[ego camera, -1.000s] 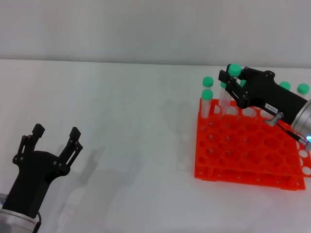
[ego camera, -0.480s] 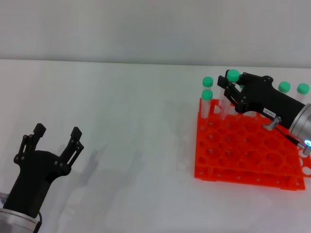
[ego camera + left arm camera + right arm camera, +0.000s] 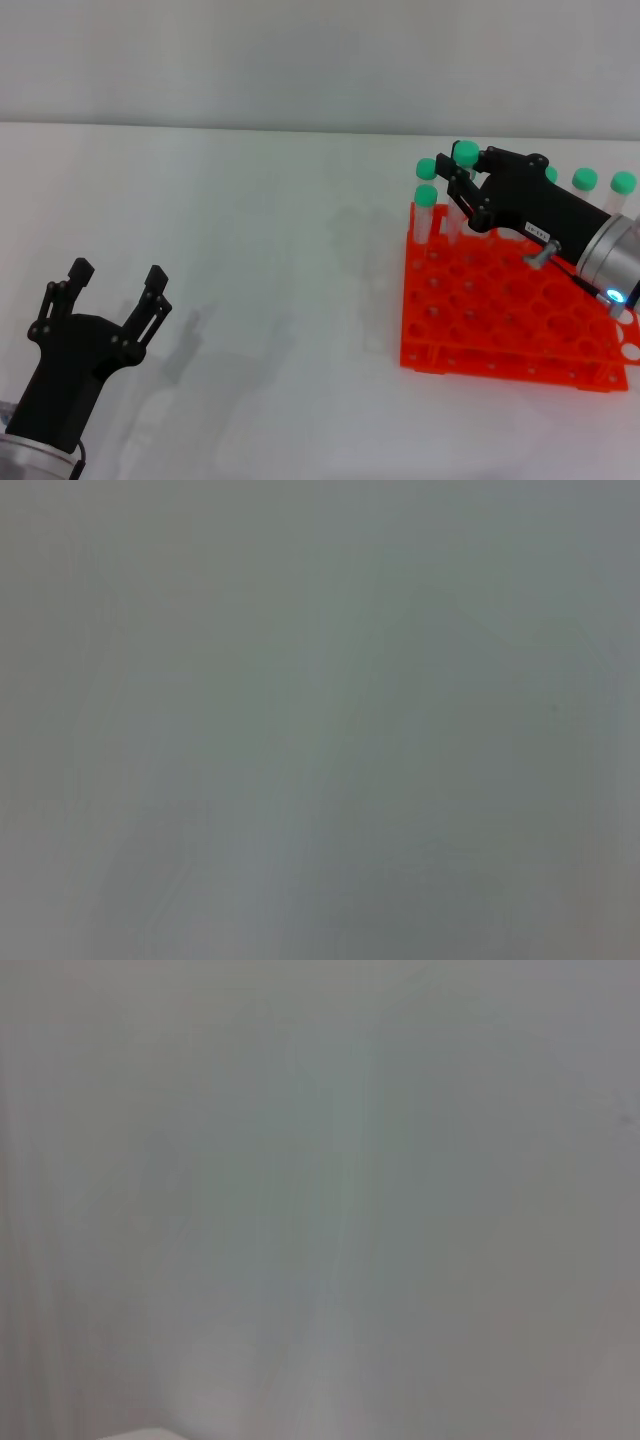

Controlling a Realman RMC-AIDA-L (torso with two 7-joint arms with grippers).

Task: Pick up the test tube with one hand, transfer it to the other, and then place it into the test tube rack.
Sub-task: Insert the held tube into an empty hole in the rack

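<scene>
In the head view my right gripper (image 3: 468, 185), black with a small white label, is shut on a test tube (image 3: 464, 154) just below its green cap. It holds the tube nearly upright over the back left holes of the orange-red test tube rack (image 3: 500, 320). The tube's lower end is among the standing tubes, and I cannot tell whether it is in a hole. My left gripper (image 3: 117, 272), the black claw, is open and empty, low at the near left of the white table. Both wrist views show only blank grey.
Other green-capped tubes stand in the rack: two at its back left corner (image 3: 426, 195) and several along its back right (image 3: 584, 180). The rack sits at the right of the white table (image 3: 280, 250).
My right gripper has moved left along the rack's back row with the tube, and the cap has dropped slightly. The left gripper has not moved.
</scene>
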